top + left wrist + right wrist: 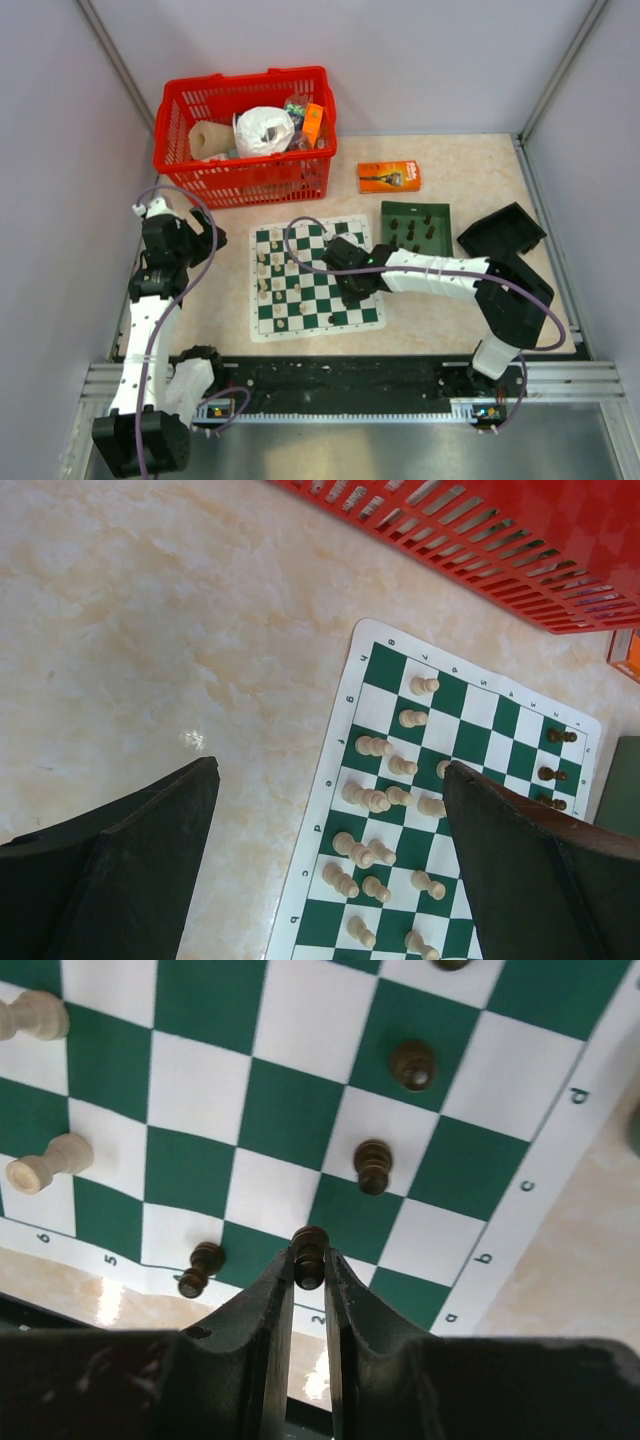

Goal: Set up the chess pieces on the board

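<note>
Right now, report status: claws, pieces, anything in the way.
Left claw open, left of board. Right claw shut on dark piece at board edge. Second chessman close alongside.

There was one board (320,331), one basket (240,180) at its eleven o'clock, one box (389,177) at one o'clock and one tray (415,205) at two o'clock. The right wrist view showed five dark pieces (373,1165) and two cream pieces (45,1160).

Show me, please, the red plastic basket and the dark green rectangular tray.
red plastic basket (245,182): top external view, front wall.
dark green rectangular tray (440,240): top external view, bare near-right corner.
</note>
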